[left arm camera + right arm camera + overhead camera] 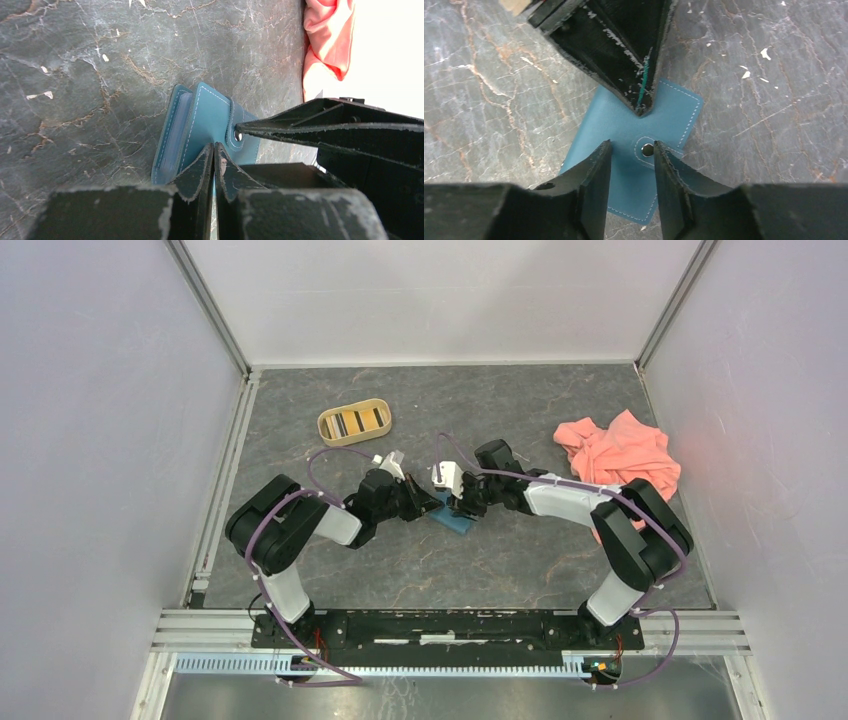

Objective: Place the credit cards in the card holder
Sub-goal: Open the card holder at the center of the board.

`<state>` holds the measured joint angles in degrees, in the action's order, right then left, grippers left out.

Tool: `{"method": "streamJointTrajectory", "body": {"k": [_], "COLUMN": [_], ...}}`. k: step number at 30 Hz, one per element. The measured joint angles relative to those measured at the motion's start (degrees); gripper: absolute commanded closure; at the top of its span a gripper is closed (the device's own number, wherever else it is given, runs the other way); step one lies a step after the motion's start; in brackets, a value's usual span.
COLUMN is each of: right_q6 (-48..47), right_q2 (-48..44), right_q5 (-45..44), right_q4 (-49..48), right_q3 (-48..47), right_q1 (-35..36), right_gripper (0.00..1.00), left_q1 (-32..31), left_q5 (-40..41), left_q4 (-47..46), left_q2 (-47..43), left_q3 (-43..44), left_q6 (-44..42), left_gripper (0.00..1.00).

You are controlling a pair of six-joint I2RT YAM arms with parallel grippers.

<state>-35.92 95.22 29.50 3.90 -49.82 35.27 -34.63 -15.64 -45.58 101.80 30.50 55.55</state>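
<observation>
The teal card holder (456, 524) lies on the table between both arms. In the left wrist view my left gripper (215, 146) is shut at one edge of the card holder (207, 120), and no teal strip shows between the pads. My right gripper (631, 145) is open; its fingers straddle the card holder's (669, 112) snap tab (647, 149) without pinching it. The left gripper (640, 109) meets the holder from the opposite side. The credit cards (354, 422), yellow and dark, stand in a tan oval tray (330, 434) at the back left, away from both grippers.
A crumpled pink cloth (618, 455) lies at the right rear of the table, also seen in the left wrist view as the pink cloth (327, 40). White walls enclose the table on three sides. The two arms nearly touch at the middle.
</observation>
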Motion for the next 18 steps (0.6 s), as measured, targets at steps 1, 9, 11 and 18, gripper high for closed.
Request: {"method": "streamJointTrajectory", "body": {"k": [1,9,11,18], "right_q6": [0.13,2.58,3.3,5.95], "right_q2": [0.0,-0.02,-0.37,-3.19], "right_q5": [-0.66,-7.89,-9.4,-11.3], "right_q4": [-0.22,-4.35,-5.64,-8.44], "right_q3": [-0.04,-0.04,0.35,1.9], "right_q1": [0.22,0.92,1.01,-0.66], "right_gripper": [0.67,0.99,1.0,1.0], "left_q1": [0.0,0.0,0.0,0.0], "left_q5": [-0.02,0.57,0.61,0.55], "left_q4": [0.0,-0.96,-1.36,-1.57], "left_q2": [0.0,0.44,0.61,0.66], "left_q3": [0.0,-0.02,-0.02,-0.09], "left_q6": [0.0,-0.11,-0.11,-1.03], "left_gripper": [0.91,0.91,0.91,0.91]}}
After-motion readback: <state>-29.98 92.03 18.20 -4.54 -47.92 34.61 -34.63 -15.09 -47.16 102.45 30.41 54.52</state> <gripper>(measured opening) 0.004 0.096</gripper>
